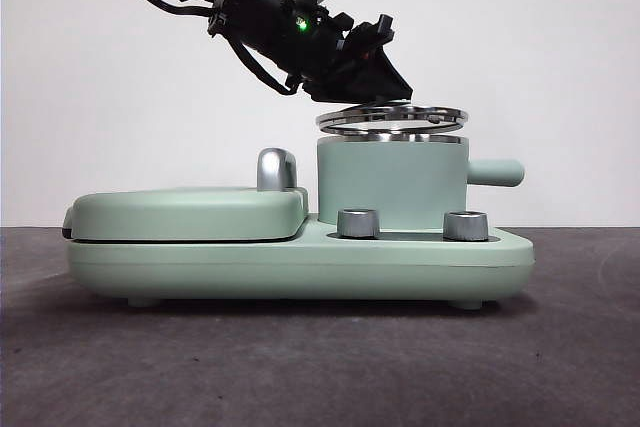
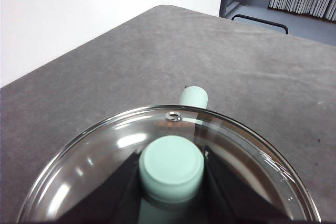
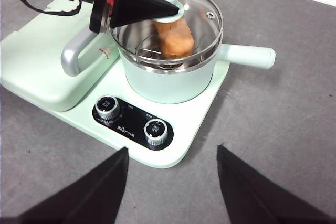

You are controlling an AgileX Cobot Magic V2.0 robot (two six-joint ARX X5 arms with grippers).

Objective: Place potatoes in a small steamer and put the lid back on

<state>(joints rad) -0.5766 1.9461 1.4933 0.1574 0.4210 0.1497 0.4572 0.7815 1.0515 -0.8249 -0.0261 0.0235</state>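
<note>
The small steamer (image 1: 392, 182) stands on the right side of a mint-green cooker base, its side handle (image 3: 247, 54) sticking out. An orange-brown potato (image 3: 173, 38) lies inside it on a wire rack. Just above the pot's rim hangs the glass lid (image 1: 392, 118), slightly tilted. My left gripper (image 3: 167, 1) is shut on the lid's mint-green knob (image 2: 171, 168), reaching in from the upper left in the front view. My right gripper (image 3: 172, 182) stands open above the table, back from the cooker's front edge, with nothing between its fingers.
The cooker base (image 1: 300, 262) carries a flat griddle cover (image 1: 185, 212) with a chrome handle (image 3: 73, 56) on its left half. Two steel dials (image 3: 107, 107) (image 3: 156, 129) sit on the front panel. Grey table surface surrounds the cooker; a white wall stands behind.
</note>
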